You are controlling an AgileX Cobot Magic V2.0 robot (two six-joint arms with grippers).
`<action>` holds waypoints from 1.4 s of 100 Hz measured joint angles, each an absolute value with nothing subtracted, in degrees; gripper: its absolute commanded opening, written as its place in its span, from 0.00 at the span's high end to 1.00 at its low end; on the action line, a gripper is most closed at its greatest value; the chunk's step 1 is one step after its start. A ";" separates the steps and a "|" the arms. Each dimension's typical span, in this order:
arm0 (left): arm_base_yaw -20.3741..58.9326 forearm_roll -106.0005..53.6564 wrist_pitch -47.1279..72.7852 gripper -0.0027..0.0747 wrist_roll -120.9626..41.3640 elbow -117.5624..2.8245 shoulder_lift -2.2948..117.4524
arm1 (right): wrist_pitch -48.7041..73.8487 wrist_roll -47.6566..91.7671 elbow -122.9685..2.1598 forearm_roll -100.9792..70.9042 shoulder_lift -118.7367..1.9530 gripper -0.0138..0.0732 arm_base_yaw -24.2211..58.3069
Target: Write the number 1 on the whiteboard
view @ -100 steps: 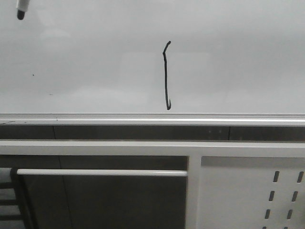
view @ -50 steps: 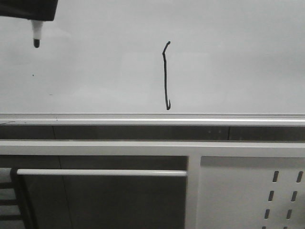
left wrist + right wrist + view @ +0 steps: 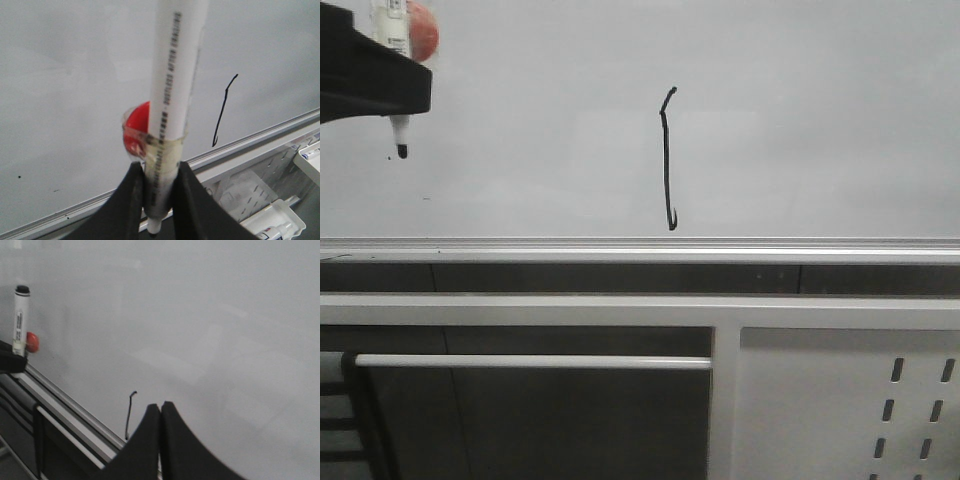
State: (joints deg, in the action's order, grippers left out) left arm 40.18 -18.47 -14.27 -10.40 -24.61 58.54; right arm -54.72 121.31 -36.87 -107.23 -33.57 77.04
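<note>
Whiteboard (image 3: 800, 120): we see it filling the upper half of the front view, glossy grey-white, with its silver rail (image 3: 640, 248) along the lower edge.
Number 1 (image 3: 668, 160): a thin black upright stroke near the middle of the whiteboard, a small tick at its top and a tiny hook at its bottom just above the rail. We also see it in the left wrist view and the right wrist view.
Left gripper (image 3: 159, 200): at the upper left of the front view, well apart from the number 1; its black fingers (image 3: 131, 200) are clamped on a marker.
Marker (image 3: 172, 90): white barrel with small print, a red bit (image 3: 136, 131) taped to it, black tip (image 3: 401, 151) pointing down in front of the whiteboard. We cannot tell whether the tip touches the board.
Right gripper (image 3: 160, 412): its two black fingers (image 3: 145, 445) are pressed together with nothing between them, in front of the whiteboard, beside the number 1 in its own view.
Frame (image 3: 820, 400): a white perforated panel below the rail, at the lower right.
</note>
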 measured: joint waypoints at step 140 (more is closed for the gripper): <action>40.18 -8.60 -47.12 0.99 1.38 -20.65 83.30 | -57.55 126.94 -25.74 -107.23 -15.81 0.92 77.04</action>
State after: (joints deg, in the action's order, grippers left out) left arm 40.18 -8.60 -47.12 1.38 -20.65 83.30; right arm -57.55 126.94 -25.74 -107.23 -15.81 77.04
